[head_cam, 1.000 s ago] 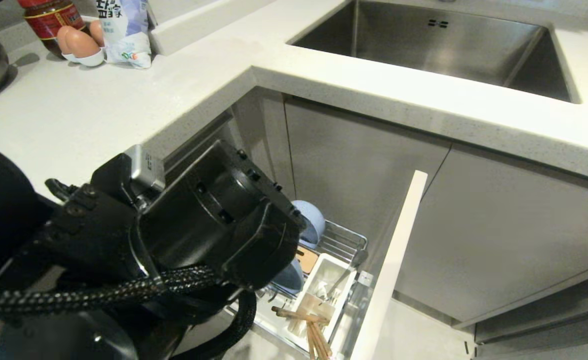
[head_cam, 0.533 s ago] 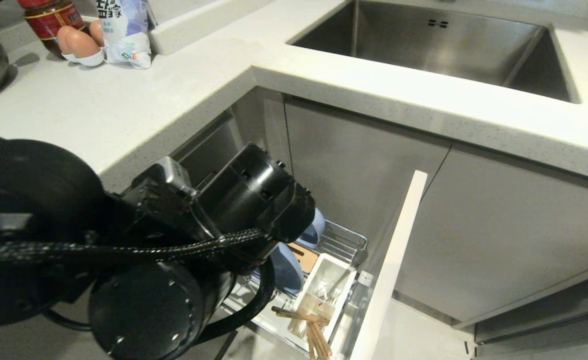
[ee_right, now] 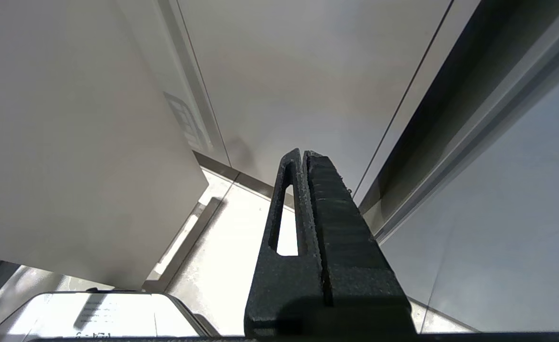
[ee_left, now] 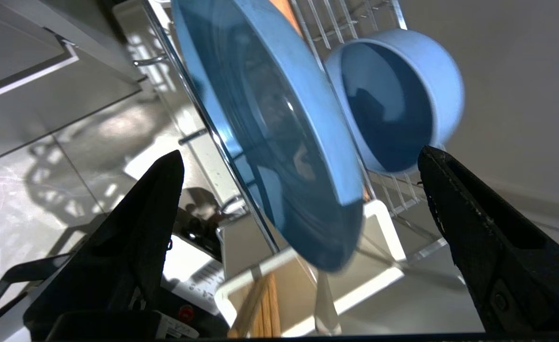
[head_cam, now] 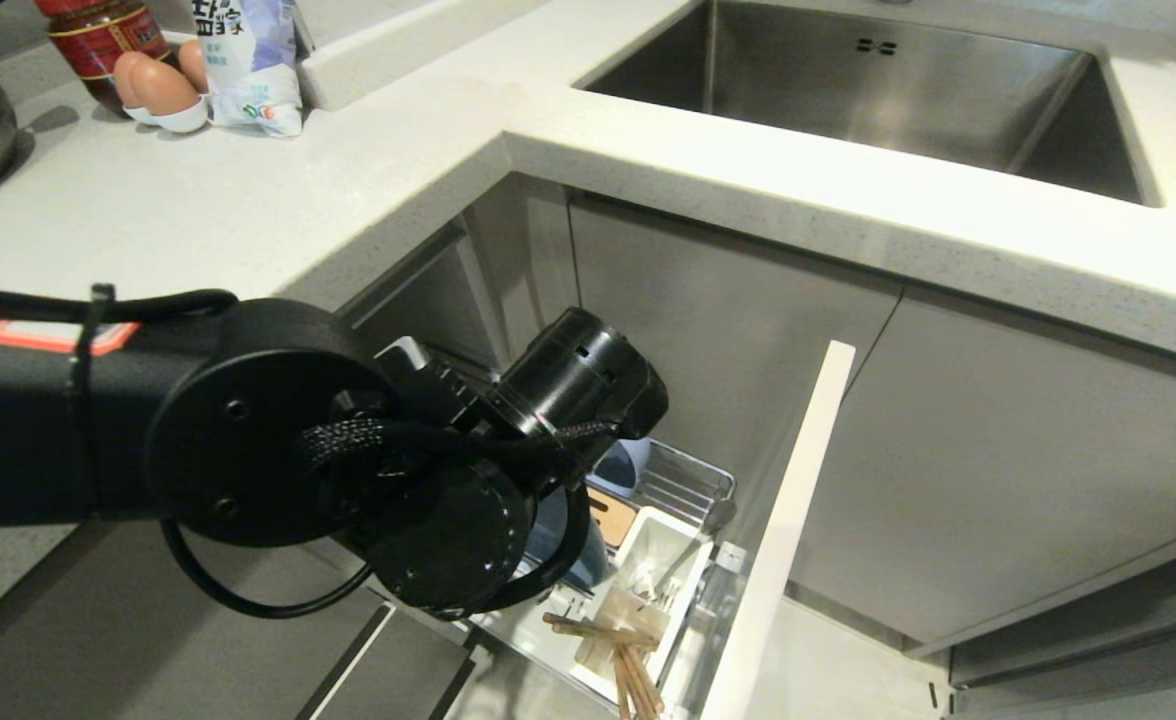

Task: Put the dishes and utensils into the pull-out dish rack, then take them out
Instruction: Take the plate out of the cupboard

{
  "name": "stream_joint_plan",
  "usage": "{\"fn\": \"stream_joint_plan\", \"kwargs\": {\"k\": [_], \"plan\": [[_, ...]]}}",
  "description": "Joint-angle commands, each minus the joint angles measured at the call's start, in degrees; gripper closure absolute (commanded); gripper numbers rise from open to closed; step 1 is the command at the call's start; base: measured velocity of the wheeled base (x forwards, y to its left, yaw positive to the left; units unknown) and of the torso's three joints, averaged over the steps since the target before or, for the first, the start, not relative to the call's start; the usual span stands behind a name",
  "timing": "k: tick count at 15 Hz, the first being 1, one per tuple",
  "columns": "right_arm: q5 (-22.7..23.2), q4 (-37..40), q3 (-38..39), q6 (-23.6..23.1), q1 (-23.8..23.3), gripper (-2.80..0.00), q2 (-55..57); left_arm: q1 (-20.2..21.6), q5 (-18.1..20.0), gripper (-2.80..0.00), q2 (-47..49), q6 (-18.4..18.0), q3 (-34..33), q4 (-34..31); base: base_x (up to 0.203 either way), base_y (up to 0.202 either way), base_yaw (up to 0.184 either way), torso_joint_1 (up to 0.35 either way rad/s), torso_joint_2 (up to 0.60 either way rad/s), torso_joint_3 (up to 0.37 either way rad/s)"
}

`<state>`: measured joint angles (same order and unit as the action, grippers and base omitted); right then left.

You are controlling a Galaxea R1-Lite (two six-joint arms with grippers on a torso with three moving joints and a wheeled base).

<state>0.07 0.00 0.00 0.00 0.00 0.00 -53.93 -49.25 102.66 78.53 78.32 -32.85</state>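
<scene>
Both jaws of the left gripper [ee_left: 298, 156] wide — straddling the plate [ee_left: 279, 137].

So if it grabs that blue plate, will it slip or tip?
The plate looks rigid, so it shouldn't flex. Its smooth surface may be slippery between the open left gripper fingers. Standing on edge in the rack, it could tip toward the bowl.

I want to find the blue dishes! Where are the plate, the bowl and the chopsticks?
plate [ee_left: 279, 142]: left wrist view, its face.
bowl [ee_left: 389, 109]: left wrist view, its inside.
chopsticks [head_cam: 613, 640]: head view, the sticks' middle.
</scene>
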Motion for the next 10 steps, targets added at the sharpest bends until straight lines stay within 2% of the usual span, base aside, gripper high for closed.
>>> {"fn": "stream_joint_plan", "kwargs": {"k": [1,4,9,10], "plan": [[0.01,0.0,0.0,0.0,0.0,0.0,0.0,1.17,-0.17,-2.8,2.51,0.48,0.55,0.27,0.0,0.0,0.0,0.0,0.0,0.0],[0.01,0.0,0.0,0.0,0.0,0.0,0.0,1.54,1.26,-2.8,3.07,0.39,1.48,0.33,0.0,0.0,0.0,0.0,0.0,0.0],[0.01,0.0,0.0,0.0,0.0,0.0,0.0,2.07,1.26,-2.8,4.56,0.31,2.45,0.24,0.0,0.0,0.0,0.0,0.0,0.0],[0.01,0.0,0.0,0.0,0.0,0.0,0.0,2.07,1.26,0.0,4.65,0.13,2.54,0.33,0.0,0.0,0.0,0.0,0.0,0.0]]}}
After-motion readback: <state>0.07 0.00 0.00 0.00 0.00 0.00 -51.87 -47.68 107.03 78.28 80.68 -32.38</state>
